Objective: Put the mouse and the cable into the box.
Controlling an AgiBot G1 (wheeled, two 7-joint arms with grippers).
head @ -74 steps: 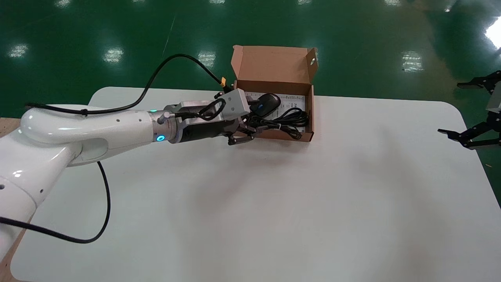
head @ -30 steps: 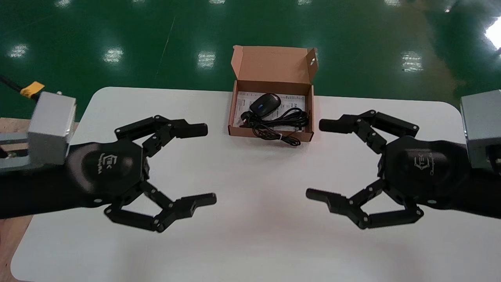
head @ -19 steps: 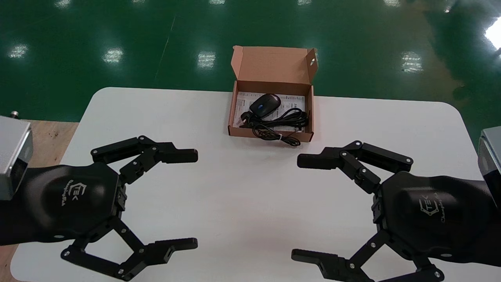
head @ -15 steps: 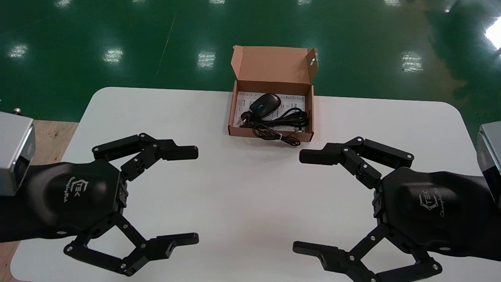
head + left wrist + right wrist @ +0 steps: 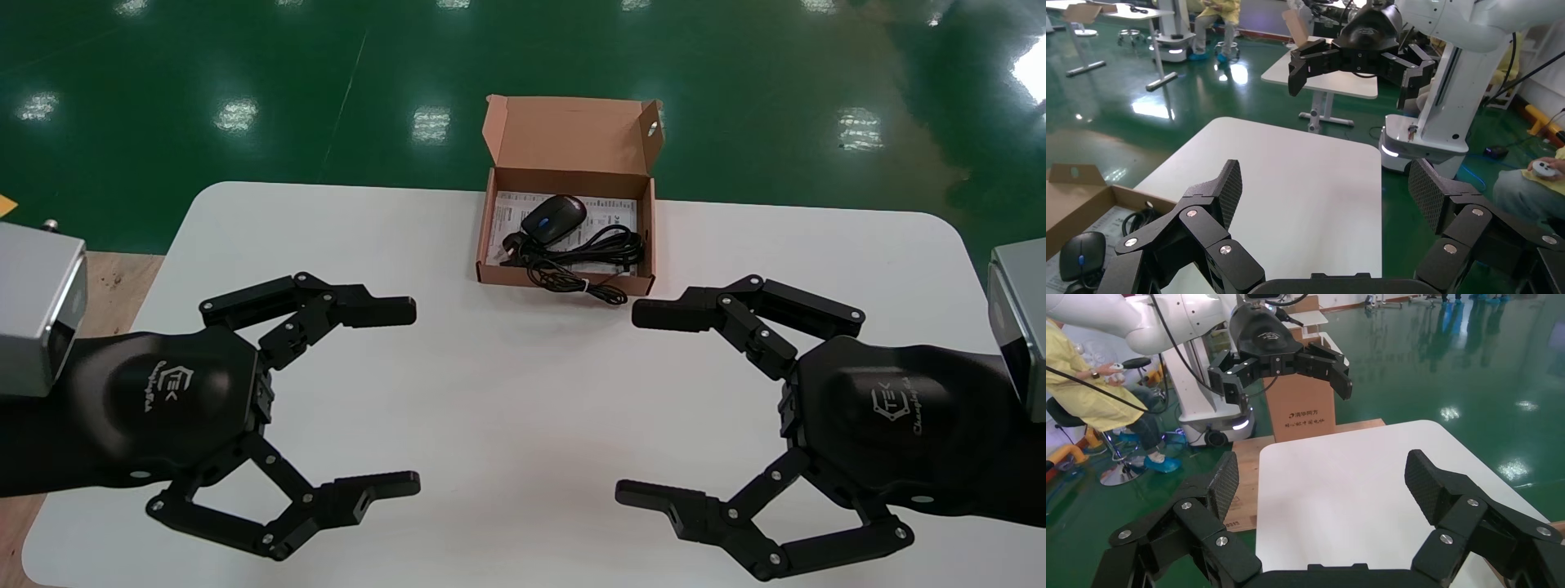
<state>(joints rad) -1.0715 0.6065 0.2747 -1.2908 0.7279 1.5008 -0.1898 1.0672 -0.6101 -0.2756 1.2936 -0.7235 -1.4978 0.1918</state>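
The mouse and cable were seen in the cardboard box at 12 o'clock on the worktop, with one loop overhanging the near wall. The cable was judged light and limp, best pinched at its tie. The left gripper and right gripper were held at 8 and 4 o'clock, jaws apart and empty.

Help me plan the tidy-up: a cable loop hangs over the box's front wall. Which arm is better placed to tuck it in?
Probably the right. The loop lies toward the box's right front corner, and the open right claw has a fingertip much nearer it than the open left claw.
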